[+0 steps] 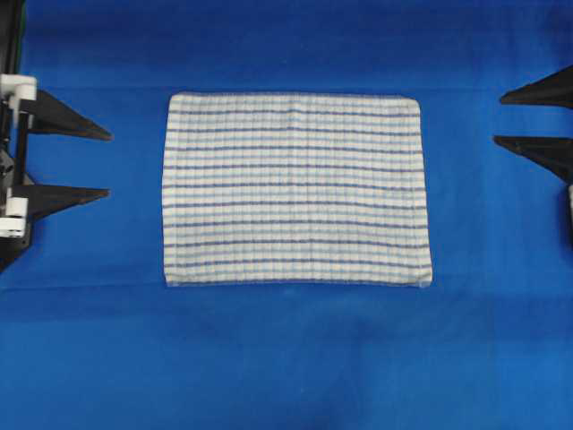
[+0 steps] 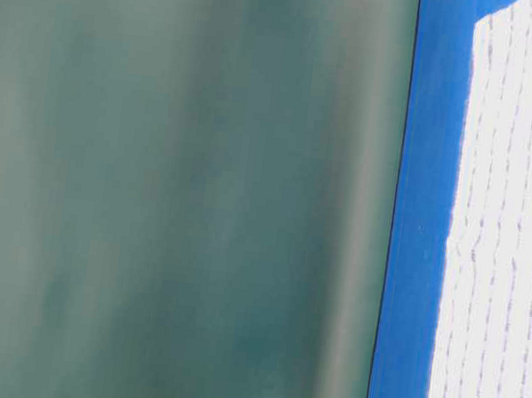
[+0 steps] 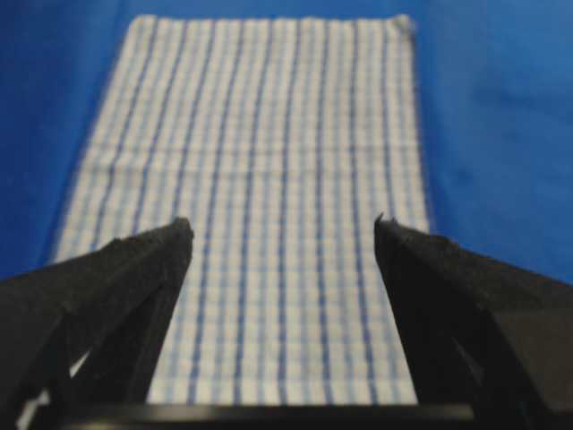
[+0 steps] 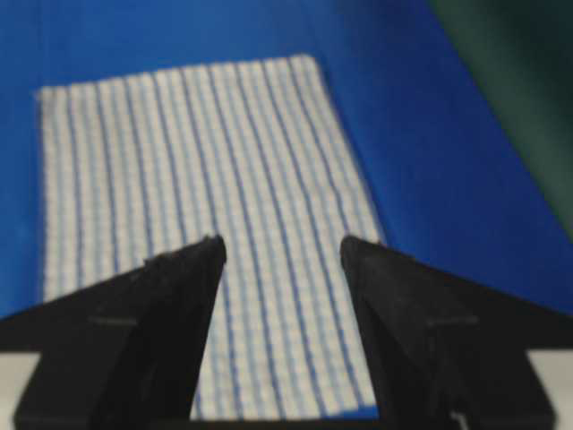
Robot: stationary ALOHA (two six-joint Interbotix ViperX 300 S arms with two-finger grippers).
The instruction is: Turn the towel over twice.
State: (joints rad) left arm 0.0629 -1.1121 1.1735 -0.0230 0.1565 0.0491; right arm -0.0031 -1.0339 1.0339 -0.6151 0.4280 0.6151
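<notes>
Towel (image 1: 295, 190): flat, mid-surface, untouched. My left claw (image 1: 109, 161) and right claw (image 1: 497, 119): wide open, empty, well apart from it. Advice: pinch matching corners, lift evenly.

towel: rectangular white woven towel (image 1: 295, 190), thin dark-blue and light-blue stripes, faint grid weave | worktop: plain solid-blue cloth cover (image 1: 286, 358) | grippers: matte black tapered jaws | backdrop: blurred dull-green wall (image 2: 170, 187)

Overhead camera looks straight down at the towel (image 1: 295, 190); both wrist cameras face it low from opposite ends; the table-level view skims its edge
</notes>
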